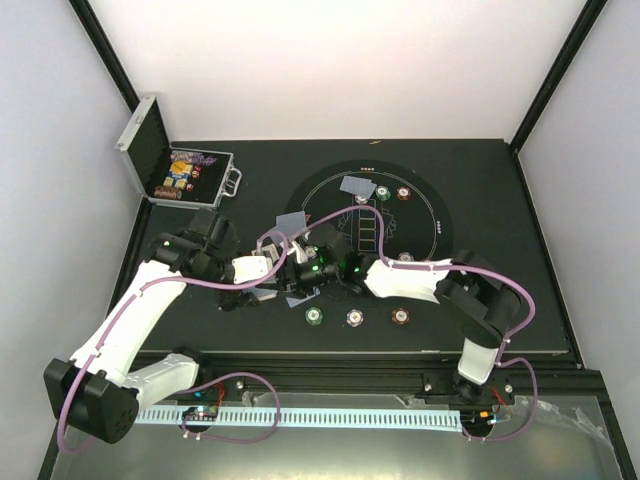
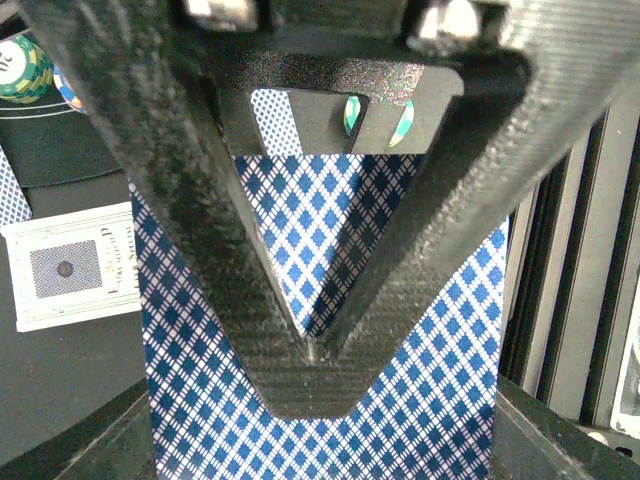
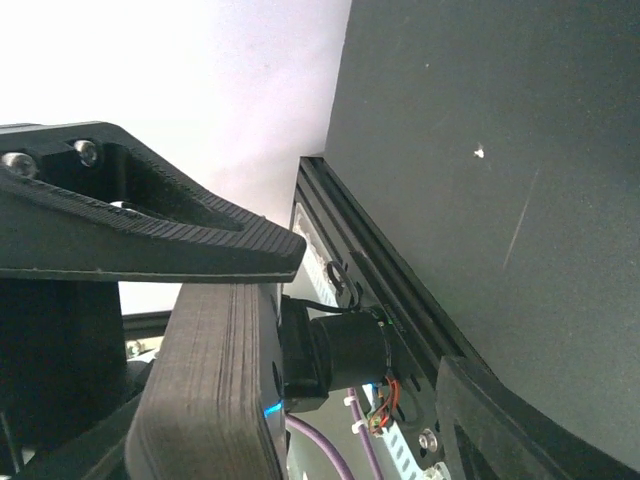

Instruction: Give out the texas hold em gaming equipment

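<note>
Left gripper point(image 2: 315, 345) clamped shut on blue-patterned card point(image 2: 440, 400), over mid table point(image 1: 480, 200). Right gripper point(image 3: 372, 312) just beside it, jaws apart, nothing btwn them. Green, white & red chips point(image 1: 355, 317) in row on table's near side.

The playing card point(image 2: 330, 210) between the left jaws runs off the bottom edge; two chips point(image 2: 352, 115) beyond the jaws show only as slivers.
</note>
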You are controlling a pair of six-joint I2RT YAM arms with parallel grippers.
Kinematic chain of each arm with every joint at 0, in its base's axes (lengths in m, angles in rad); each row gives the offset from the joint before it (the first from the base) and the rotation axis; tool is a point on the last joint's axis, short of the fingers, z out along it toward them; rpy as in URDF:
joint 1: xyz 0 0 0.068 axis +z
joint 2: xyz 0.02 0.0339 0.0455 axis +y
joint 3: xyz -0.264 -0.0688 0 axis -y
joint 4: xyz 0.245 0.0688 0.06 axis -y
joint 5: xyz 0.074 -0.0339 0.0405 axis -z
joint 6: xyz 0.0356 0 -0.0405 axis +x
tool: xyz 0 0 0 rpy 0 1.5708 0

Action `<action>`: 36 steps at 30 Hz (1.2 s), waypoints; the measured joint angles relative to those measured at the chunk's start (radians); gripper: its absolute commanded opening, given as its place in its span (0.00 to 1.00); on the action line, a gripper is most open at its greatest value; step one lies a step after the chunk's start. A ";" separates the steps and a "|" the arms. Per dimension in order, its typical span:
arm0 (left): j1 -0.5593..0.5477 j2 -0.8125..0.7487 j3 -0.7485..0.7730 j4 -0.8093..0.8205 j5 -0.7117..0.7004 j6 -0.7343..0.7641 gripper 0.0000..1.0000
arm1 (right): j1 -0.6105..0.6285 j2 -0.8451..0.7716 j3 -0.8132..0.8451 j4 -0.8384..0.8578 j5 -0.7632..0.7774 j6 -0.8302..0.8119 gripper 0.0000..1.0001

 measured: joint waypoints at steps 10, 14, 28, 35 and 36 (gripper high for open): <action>-0.001 0.000 0.000 0.003 0.000 0.000 0.02 | -0.044 -0.048 -0.073 0.068 -0.027 -0.005 0.51; -0.001 0.000 0.000 0.002 -0.001 0.000 0.02 | -0.058 -0.073 -0.084 0.046 -0.028 -0.023 0.42; -0.001 0.000 -0.011 0.001 -0.026 0.001 0.01 | -0.083 -0.140 -0.066 -0.071 -0.025 -0.097 0.01; 0.000 0.000 -0.011 0.001 -0.030 0.001 0.02 | -0.137 -0.186 -0.075 -0.182 -0.002 -0.135 0.01; 0.000 0.000 -0.011 0.001 -0.030 0.001 0.02 | -0.146 -0.193 -0.082 -0.194 0.002 -0.139 0.01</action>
